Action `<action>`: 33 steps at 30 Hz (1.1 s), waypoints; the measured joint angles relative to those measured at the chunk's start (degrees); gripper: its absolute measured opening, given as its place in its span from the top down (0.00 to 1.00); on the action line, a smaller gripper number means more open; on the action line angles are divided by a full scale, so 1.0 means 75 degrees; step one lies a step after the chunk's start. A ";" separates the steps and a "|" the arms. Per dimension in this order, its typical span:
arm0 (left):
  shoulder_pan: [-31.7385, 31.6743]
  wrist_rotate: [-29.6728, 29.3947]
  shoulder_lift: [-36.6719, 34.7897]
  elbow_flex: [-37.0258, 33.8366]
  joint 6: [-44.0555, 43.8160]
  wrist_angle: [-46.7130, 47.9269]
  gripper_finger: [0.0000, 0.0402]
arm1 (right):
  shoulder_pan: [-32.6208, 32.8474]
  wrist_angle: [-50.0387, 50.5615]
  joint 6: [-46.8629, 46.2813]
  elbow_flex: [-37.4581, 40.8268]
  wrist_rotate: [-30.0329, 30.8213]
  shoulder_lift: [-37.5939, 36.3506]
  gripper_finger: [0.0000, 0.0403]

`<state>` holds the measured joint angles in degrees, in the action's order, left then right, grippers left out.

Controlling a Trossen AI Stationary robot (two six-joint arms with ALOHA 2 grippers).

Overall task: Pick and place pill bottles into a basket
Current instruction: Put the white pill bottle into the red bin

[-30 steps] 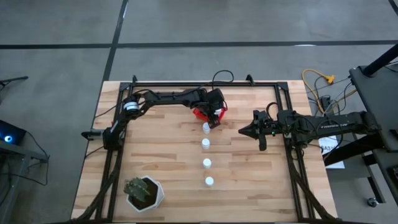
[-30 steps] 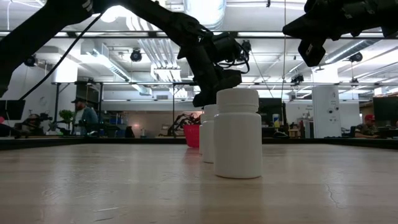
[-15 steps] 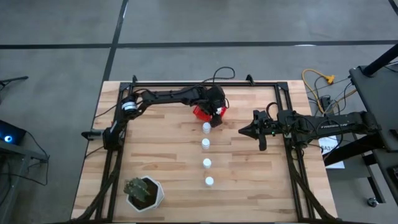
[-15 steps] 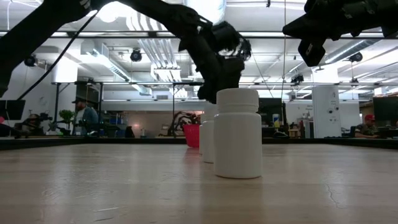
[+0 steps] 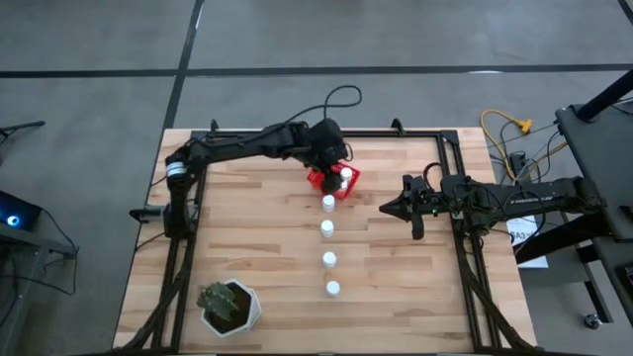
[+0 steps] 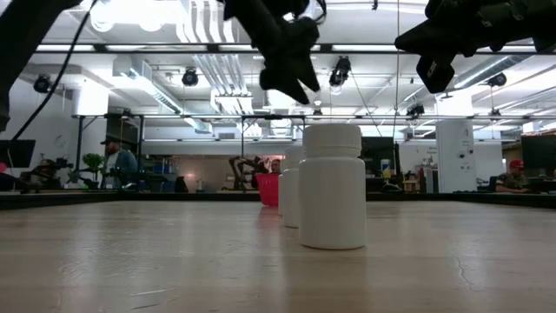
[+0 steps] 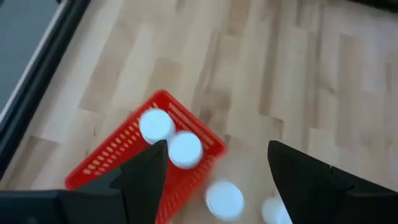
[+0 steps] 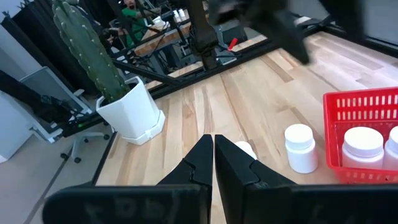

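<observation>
The red basket [image 5: 326, 181] stands at the table's far middle with two white pill bottles [image 7: 185, 149] upright in it. Several more pill bottles [image 5: 326, 228] stand upright in a row running from the basket toward the near edge. My left gripper [image 7: 217, 155] is open and empty, high above the basket's far side [image 5: 331, 158]. My right gripper [image 5: 386, 210] is shut and empty, held above the table to the right of the row. In the low view the nearest bottle [image 6: 330, 187] hides most of the row, and the basket [image 6: 268, 187] shows behind it.
A white hexagonal pot with a cactus [image 5: 229, 307] stands at the near left corner. Black frame rails [image 5: 188, 247] run along the table's left, right and far edges. Bare wood lies on both sides of the bottle row.
My left gripper has risen from just over the basket and drawn back a little toward the table's far edge. The basket and the row of bottles stand as before.
</observation>
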<state>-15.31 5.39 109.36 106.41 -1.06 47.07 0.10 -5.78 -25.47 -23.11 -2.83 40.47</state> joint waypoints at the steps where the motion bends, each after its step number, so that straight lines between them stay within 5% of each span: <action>1: 0.0060 0.0003 -0.0129 -0.0053 0.0044 0.0162 0.36 | 0.0000 -0.0003 0.0000 0.0000 0.0000 0.0000 0.98; 16: 0.0870 0.0006 -0.0858 -0.0356 0.0781 0.0585 0.36 | 0.0000 0.0000 0.0000 -0.0001 0.0000 0.0003 0.98; 33: 0.1113 -0.0701 -0.0859 -0.2451 0.0875 -0.0199 0.36 | 0.0000 0.0000 -0.0144 0.0000 0.0000 0.0003 0.98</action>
<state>-6.96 0.13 102.91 88.03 5.50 45.58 0.10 -5.78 -26.55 -23.11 -2.83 40.49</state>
